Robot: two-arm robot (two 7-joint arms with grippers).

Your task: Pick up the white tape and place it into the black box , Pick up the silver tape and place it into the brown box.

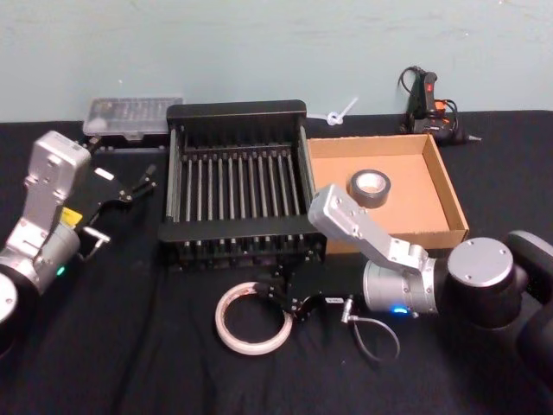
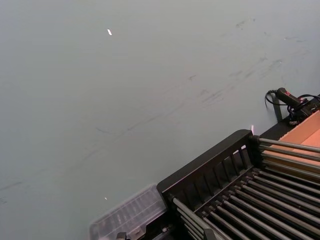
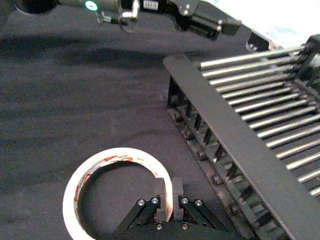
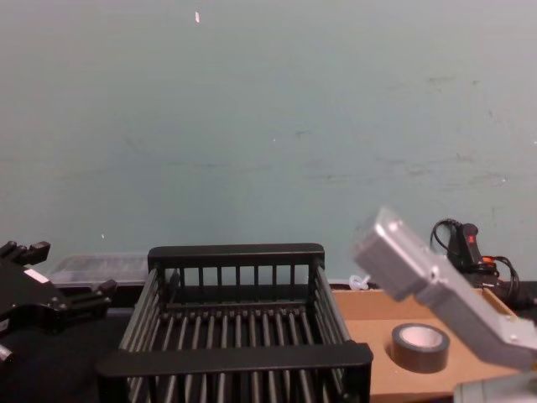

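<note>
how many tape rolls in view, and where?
2. The white tape is held just above the table in front of the black box, with the right gripper fingers closed on its rim. The silver tape sits in the brown box.

My right wrist view cuts the flat white ring of tape with red markings [image 3: 107, 192] at the bottom edge. From the chest, the black slatted plastic crate [image 4: 235, 357] hides the shallow brown cardboard box's [image 4: 369, 306] near corner. The transparent plastic case [image 2: 127, 215] looks blurred.
</note>
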